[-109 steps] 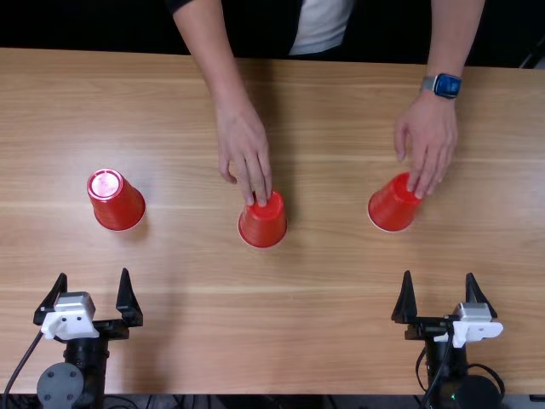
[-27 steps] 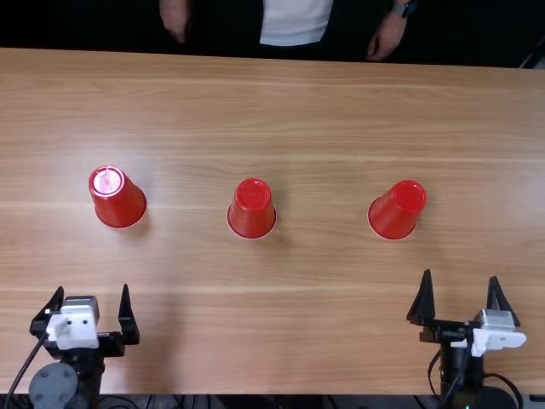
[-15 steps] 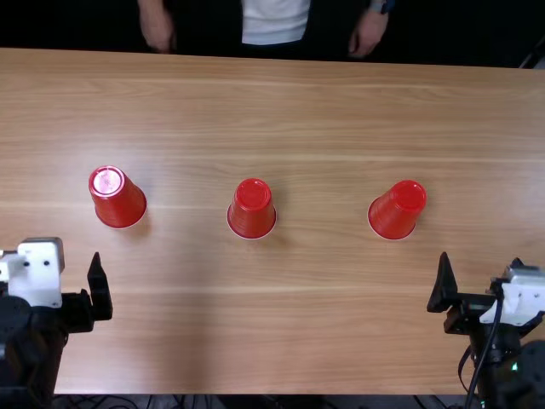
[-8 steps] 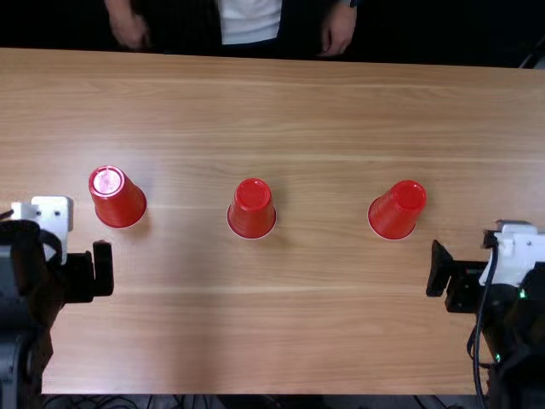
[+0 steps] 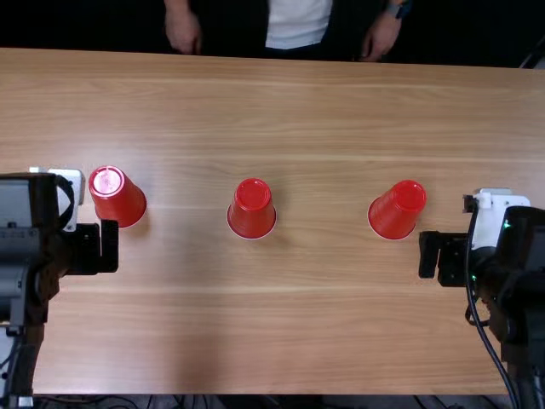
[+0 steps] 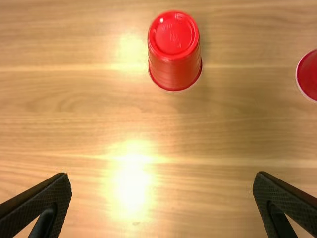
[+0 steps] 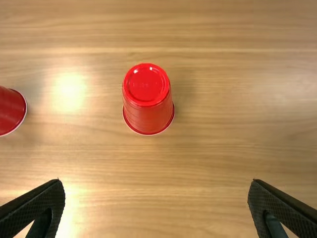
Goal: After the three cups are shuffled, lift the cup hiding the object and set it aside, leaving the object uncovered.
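Cups are what you must watch, because one wrong pick spoils the game. Start close to you: your left gripper [image 6: 159, 181] has its two fingers spread wide with nothing between them. Your right gripper [image 7: 156, 186] is spread wide too and holds nothing. That makes two grippers, one at each side of the one table [image 5: 281, 111]. A little farther out stand three red cups, all upside down, in one row across the middle of the table and well apart from each other. The left cup [image 5: 117, 198] is near your left gripper, the right cup [image 5: 396, 210] is near your right gripper, and the middle cup [image 5: 252, 209] sits between them. You cannot see the hidden object, so count none of those in sight, and nothing on the cups tells you which one covers it. I think that is the biggest risk: you could lift a cup with nothing under it. The cups also look thin and light, so a hard squeeze could crush one. A bump from a finger coming in from the side could tip a cup or push it along, and the object could roll away. If you set the lifted cup down too close, it could knock a neighbor or cover the object again.
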